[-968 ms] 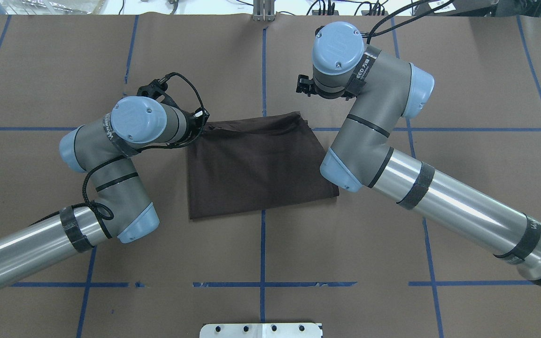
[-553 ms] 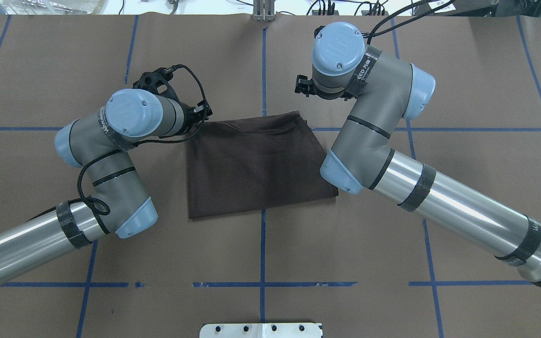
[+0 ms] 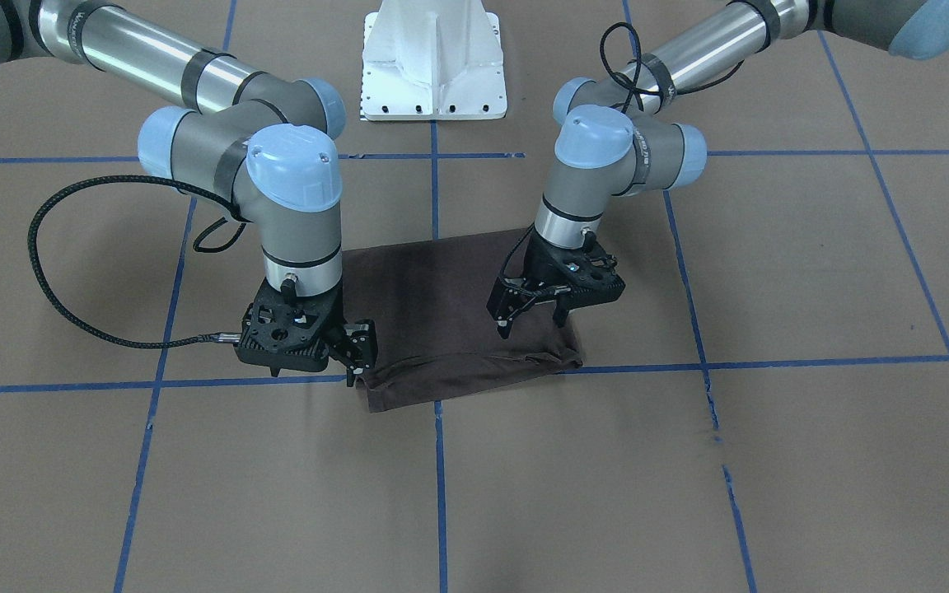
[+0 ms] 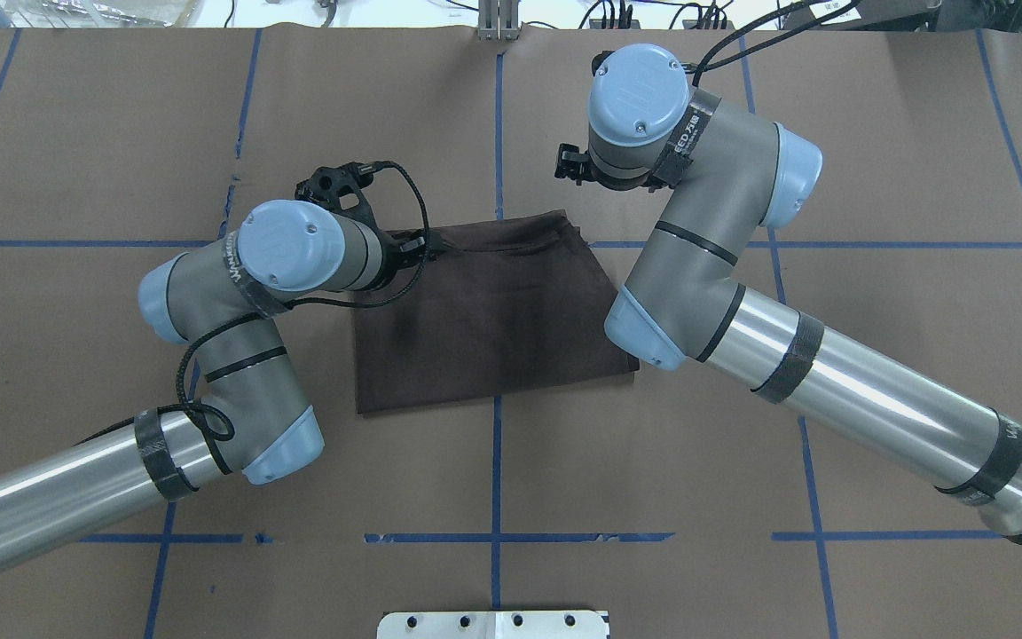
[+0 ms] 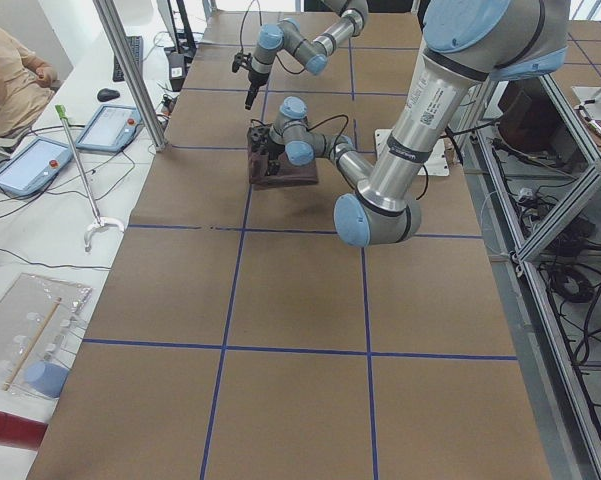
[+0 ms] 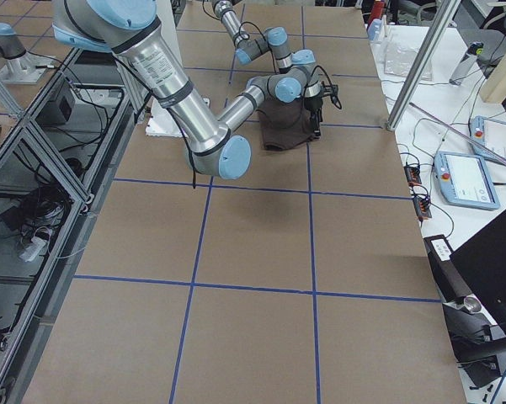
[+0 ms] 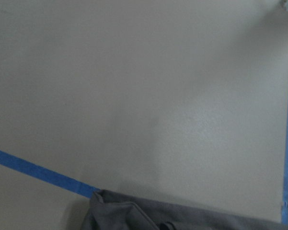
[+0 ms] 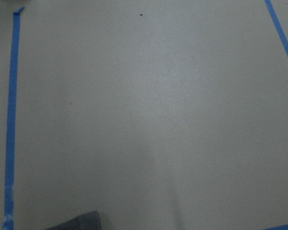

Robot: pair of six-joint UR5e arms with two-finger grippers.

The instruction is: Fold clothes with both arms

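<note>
One dark brown T-shirt (image 3: 441,301) lies folded into a rough rectangle on the brown table (image 3: 771,461), a little way in front of the white pedestal (image 3: 433,58) and almost in line with it. The side of the shirt near the pedestal is flat, and the side away from the pedestal is thicker and a bit wrinkled, with a rolled edge. The left gripper (image 3: 532,323) hangs over the corner of the shirt that is away from the pedestal, on the robot's left. Its two fingers are spread apart and nothing is between them; the tips look just above the cloth. The right gripper (image 3: 362,362) is raised at the other corner away from the pedestal, with its tips just beside the cloth. Its fingers are wide apart and do not pinch the shirt. Each wrist camera sees mostly table, with a small piece of shirt at its lower edge.
</note>
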